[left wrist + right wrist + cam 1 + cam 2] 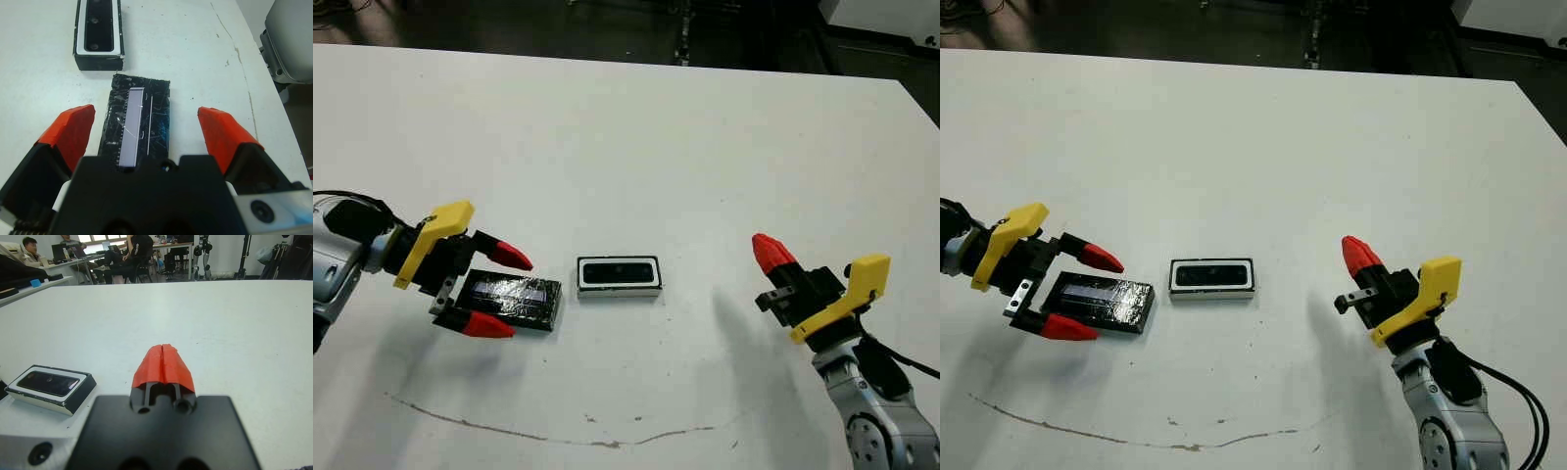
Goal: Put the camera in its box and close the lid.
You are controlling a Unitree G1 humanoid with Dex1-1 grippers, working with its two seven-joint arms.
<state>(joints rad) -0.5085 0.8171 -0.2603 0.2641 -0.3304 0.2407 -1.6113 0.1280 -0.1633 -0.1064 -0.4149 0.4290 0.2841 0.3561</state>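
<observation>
Camera [619,272]: lies inside the box, centre of the head frame, a bit below mid-height; dark glossy face up, long side running left-right.
Box [618,291]: white rim shows all round the camera, whitish outer wall facing the viewer; sits flat on the table, uncovered.
Lid [514,296]: flat on the table, just left of the box w/ a narrow gap, not touching it; glossy black, pale strip along its length, slightly skewed vs. the box.
Left pincer [499,291]: lower left of the frame, fingers wide apart, straddling the lid's left end; one red tip [512,258] above the lid's far edge, the other by its near edge. In the wrist view the lid [137,122] lies between the two tips w/ clear space on both sides, no contact seen. Can't tell if the tips rest on the table or hover.
Right pincer [1359,257]: lower right of the frame, well apart from the box; red tips pressed together, nothing held. The wrist view shows them as one closed wedge [163,364], box [51,386] off to the side.
Table [636,137]: white; thin brown curved mark along the bottom of the frame.
Background: people seated at desks beyond the table, in the right wrist view, upper left.
</observation>
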